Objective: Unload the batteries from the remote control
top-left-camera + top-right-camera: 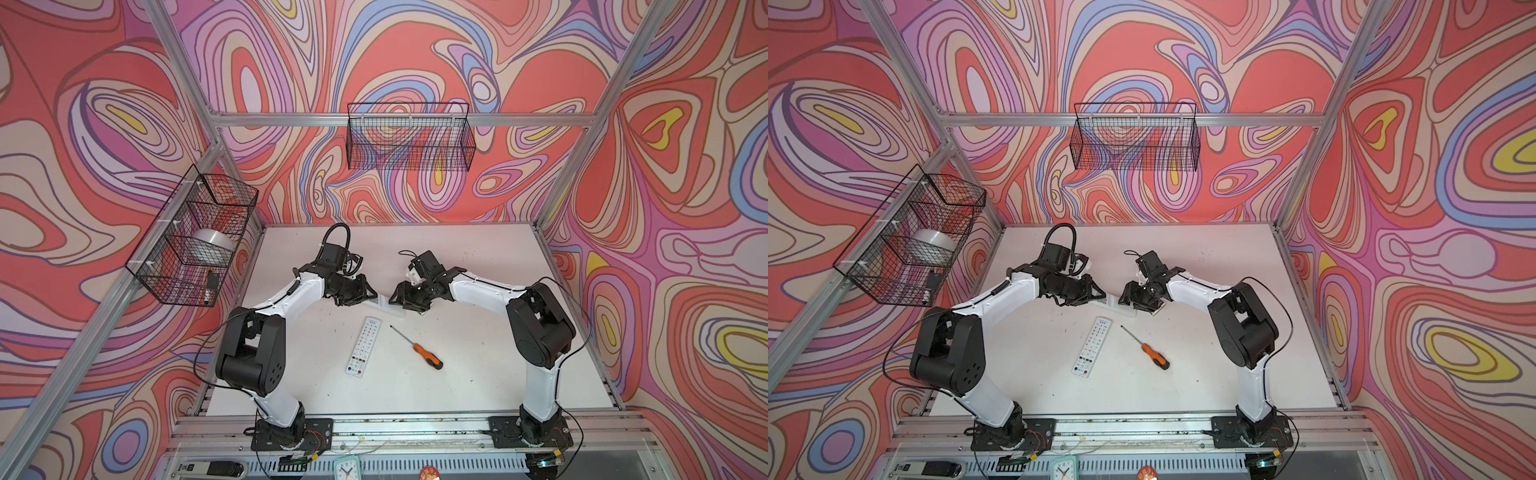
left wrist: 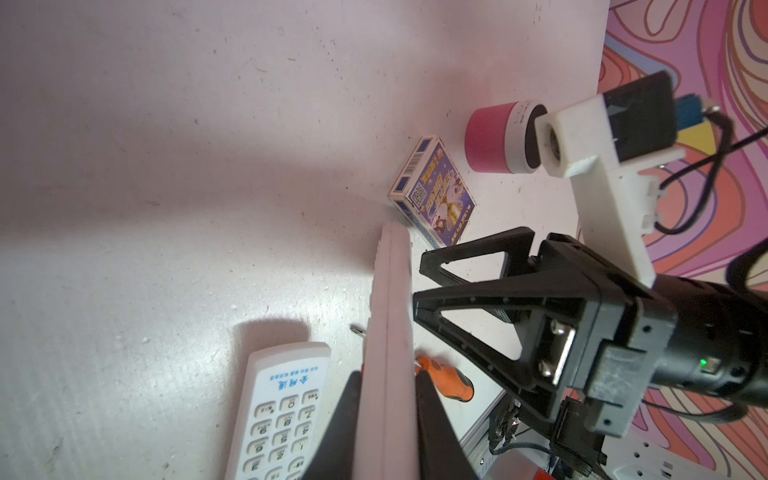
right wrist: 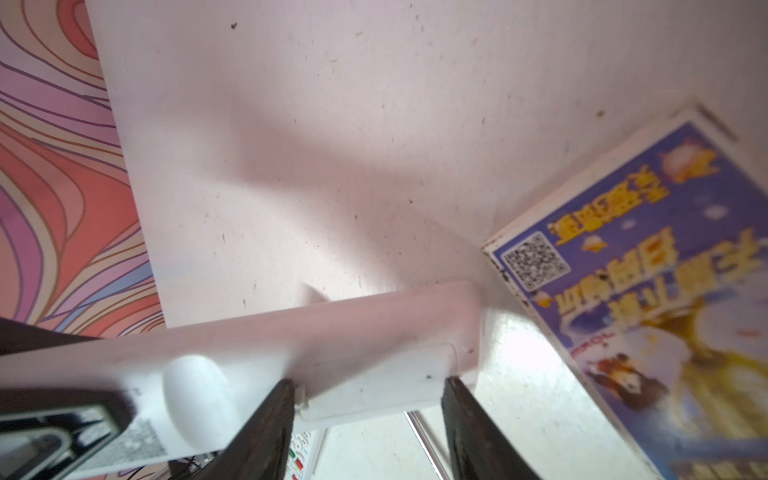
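In a top view my left gripper [image 1: 371, 297] and right gripper [image 1: 395, 297] meet at the held remote [image 1: 384, 306], with a second remote [image 1: 364, 347] near it. The left wrist view adds my left fingers [image 2: 340, 415] clamped across it and a card box [image 2: 432, 195] just beyond. In the right wrist view my right jaws are apart, straddling its shut back cover [image 3: 374, 378]; the batteries are hidden.

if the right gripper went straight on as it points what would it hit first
Probably the white remote held by the left gripper: the open fingers of the right gripper straddle its end.

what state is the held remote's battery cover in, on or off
On, it seems: the right wrist view shows the cover seated in the back of the held remote, compartment not exposed.
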You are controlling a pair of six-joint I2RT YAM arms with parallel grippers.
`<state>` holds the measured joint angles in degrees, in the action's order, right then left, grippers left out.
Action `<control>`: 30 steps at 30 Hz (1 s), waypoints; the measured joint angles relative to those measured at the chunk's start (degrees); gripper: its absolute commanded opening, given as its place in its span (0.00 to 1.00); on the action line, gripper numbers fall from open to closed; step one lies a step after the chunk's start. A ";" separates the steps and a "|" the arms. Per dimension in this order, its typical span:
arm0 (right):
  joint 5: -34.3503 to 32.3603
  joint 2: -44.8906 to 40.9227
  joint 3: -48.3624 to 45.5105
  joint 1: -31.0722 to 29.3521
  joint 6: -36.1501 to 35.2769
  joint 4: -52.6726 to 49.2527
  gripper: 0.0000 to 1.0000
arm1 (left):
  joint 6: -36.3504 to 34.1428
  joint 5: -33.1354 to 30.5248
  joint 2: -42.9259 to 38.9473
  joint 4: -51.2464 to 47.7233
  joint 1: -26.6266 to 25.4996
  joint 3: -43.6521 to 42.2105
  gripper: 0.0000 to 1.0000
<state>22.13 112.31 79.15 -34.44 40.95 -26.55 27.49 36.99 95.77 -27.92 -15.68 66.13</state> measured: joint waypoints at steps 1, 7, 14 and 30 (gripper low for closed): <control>-1.64 0.00 1.18 -0.28 -0.44 -2.19 0.59 | -0.17 -0.22 0.00 -0.11 -0.26 0.17 0.00; -12.31 0.04 6.86 -0.66 -2.82 -16.26 0.62 | -1.01 -1.95 -0.02 -1.38 -1.14 1.36 0.00; -11.50 -3.85 3.76 0.31 -4.00 -18.93 0.72 | -1.40 -2.43 -0.04 -2.03 -1.20 1.73 0.00; 8.31 0.55 -1.49 1.62 3.54 4.72 0.74 | -1.36 -2.08 -0.04 -2.25 -0.81 1.66 0.00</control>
<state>30.44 112.86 77.67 -32.82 44.49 -21.82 26.13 34.92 95.72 -30.17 -16.49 67.79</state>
